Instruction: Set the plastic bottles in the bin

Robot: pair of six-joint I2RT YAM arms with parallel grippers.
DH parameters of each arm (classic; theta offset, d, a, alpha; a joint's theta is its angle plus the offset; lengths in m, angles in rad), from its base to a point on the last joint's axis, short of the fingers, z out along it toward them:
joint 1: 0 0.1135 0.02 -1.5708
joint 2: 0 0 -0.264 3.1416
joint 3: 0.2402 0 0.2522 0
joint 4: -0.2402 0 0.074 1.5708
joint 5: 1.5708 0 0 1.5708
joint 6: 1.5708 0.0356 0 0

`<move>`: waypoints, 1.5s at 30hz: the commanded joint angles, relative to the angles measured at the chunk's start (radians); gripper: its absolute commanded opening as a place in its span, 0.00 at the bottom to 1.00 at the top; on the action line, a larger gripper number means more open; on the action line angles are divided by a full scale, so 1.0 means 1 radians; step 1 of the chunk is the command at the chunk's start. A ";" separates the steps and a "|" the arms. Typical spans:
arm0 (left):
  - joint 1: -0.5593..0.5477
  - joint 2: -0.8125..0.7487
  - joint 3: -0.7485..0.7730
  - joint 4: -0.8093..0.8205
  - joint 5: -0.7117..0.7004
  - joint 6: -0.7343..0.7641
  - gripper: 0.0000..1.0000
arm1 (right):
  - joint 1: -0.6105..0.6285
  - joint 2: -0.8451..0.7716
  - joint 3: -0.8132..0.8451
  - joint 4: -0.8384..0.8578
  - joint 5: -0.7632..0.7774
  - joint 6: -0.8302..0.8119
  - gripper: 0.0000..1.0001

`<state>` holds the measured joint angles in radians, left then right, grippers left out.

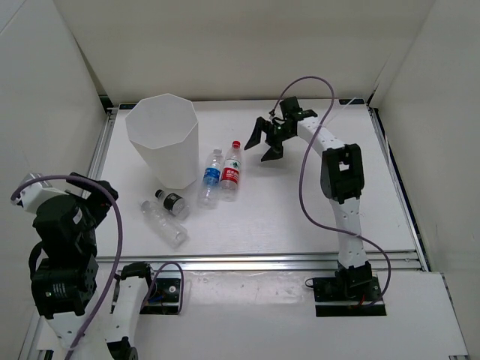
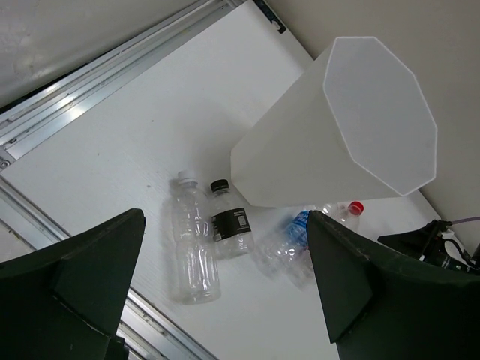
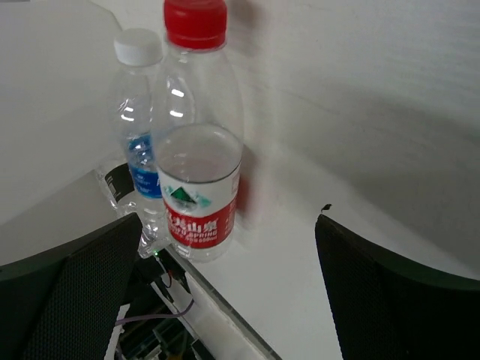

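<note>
My right pincer [image 1: 257, 151] is spread wide, and just ahead of it the red-capped bottle [image 3: 197, 142] lies on its side, long axis flat on the table, cap pointing to the back.

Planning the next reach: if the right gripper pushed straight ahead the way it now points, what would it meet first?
Most likely the clear plastic bottle with red cap and red label. In the wrist view it sits left of centre between the fingers of the open right gripper, though depth is unclear.
</note>
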<state>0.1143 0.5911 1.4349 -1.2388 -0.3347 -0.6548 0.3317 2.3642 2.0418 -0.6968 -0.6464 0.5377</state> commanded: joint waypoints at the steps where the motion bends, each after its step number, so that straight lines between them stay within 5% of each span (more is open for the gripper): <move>1: -0.005 0.041 -0.005 -0.027 -0.033 -0.020 1.00 | 0.020 0.072 0.092 0.031 -0.090 0.007 1.00; 12: -0.005 0.084 0.004 0.009 -0.013 0.024 1.00 | 0.110 0.285 0.251 0.049 -0.225 0.051 1.00; 21: -0.005 0.093 0.004 -0.014 -0.004 0.015 1.00 | 0.119 0.334 0.224 0.060 -0.272 0.062 0.99; 27: -0.005 0.093 0.004 -0.002 -0.004 0.015 1.00 | 0.110 0.244 0.077 0.060 -0.230 0.030 0.61; 31: -0.005 0.075 -0.042 0.044 0.016 0.015 1.00 | 0.060 0.166 0.021 0.002 -0.200 -0.018 0.46; 37: -0.005 0.044 -0.119 0.102 0.037 0.006 1.00 | -0.014 -0.011 -0.029 -0.021 -0.182 -0.038 0.35; 45: -0.005 0.044 -0.119 0.113 0.046 -0.003 1.00 | -0.026 -0.221 0.132 -0.021 -0.115 0.053 0.24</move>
<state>0.1139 0.6426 1.3163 -1.1492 -0.3027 -0.6537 0.2840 2.2753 2.0716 -0.7265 -0.7750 0.5526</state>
